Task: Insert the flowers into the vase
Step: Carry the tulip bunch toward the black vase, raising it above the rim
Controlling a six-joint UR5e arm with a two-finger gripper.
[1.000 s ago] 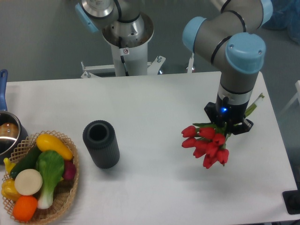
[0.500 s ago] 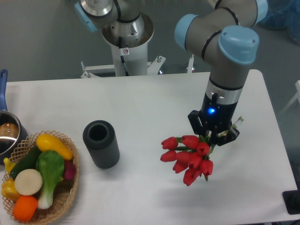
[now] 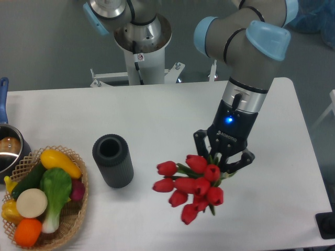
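The flowers (image 3: pixel 188 187), a bunch of red tulip heads with green stems, hang off the table right of centre. My gripper (image 3: pixel 223 161) is shut on their stems, which are mostly hidden behind its black fingers; the heads point down and to the left. The vase (image 3: pixel 112 160), a dark grey ribbed cylinder with an open round mouth, stands upright on the white table to the left of the flowers. A gap of about half a vase's width separates the nearest tulip head from it.
A wicker basket (image 3: pixel 78 209) of vegetables sits at the front left, close to the vase. A metal pot (image 3: pixel 9 149) with a blue handle sits at the left edge. The arm's base column (image 3: pixel 141 57) stands behind the table.
The arm has carried the flowers leftward and toward the front, closing much of the distance to the vase. The bunch has also tilted further left. The vase has not moved.
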